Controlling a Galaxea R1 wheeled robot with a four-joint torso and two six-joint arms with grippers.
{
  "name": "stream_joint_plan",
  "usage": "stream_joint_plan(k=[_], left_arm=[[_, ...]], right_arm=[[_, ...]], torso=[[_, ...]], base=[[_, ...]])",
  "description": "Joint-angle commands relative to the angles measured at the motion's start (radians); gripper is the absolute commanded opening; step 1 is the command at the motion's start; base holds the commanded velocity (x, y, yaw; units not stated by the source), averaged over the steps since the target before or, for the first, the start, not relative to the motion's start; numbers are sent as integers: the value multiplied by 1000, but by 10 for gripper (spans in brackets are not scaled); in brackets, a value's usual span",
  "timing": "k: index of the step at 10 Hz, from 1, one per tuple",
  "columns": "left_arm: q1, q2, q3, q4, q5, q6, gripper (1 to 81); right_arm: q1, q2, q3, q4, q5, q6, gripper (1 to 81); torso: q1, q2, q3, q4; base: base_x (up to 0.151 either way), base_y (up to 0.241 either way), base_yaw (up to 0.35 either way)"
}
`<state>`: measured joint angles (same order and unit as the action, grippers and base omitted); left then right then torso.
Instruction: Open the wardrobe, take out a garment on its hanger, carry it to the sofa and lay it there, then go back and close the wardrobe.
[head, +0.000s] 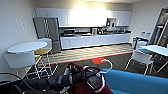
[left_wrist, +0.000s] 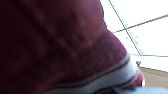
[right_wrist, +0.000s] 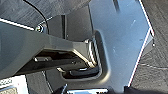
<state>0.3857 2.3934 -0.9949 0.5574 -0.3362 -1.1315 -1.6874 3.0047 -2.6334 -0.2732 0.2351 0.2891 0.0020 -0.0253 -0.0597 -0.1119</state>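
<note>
The maroon garment (head: 81, 88) hangs bunched at the bottom middle of the head view, on a thin white hanger (head: 108, 65) whose curved hook rises above it. My left arm comes in low from the left, and its gripper (head: 93, 79) is at the hanger, seemingly shut on it. Just to the right lies the bright blue sofa (head: 136, 81), with the garment at its near left end. Close up in the left wrist view, maroon fabric (left_wrist: 50, 45) shows with a striped white band (left_wrist: 107, 80) along its edge.
A round white table (head: 26, 46) with yellow-seated stools (head: 42, 52) stands at the left. Behind it is a grey fridge (head: 47, 30) beside a white kitchen counter (head: 95, 40). A white chair (head: 142, 58) and another table (head: 157, 49) stand at the right.
</note>
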Motion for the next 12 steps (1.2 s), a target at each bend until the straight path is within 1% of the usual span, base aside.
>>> stream_joint_plan(k=[1,12], left_arm=[[-172,-9,51,36,-76,13,10],[-169,-11,53,47,-75,7,10]], right_arm=[[22,3,3,-15,-46,1,811],[25,4,-2,-14,-49,1,811]], torso=[[0,0,0,0],[0,0,0,0]], base=[[0,0,-298],[0,0,-300]])
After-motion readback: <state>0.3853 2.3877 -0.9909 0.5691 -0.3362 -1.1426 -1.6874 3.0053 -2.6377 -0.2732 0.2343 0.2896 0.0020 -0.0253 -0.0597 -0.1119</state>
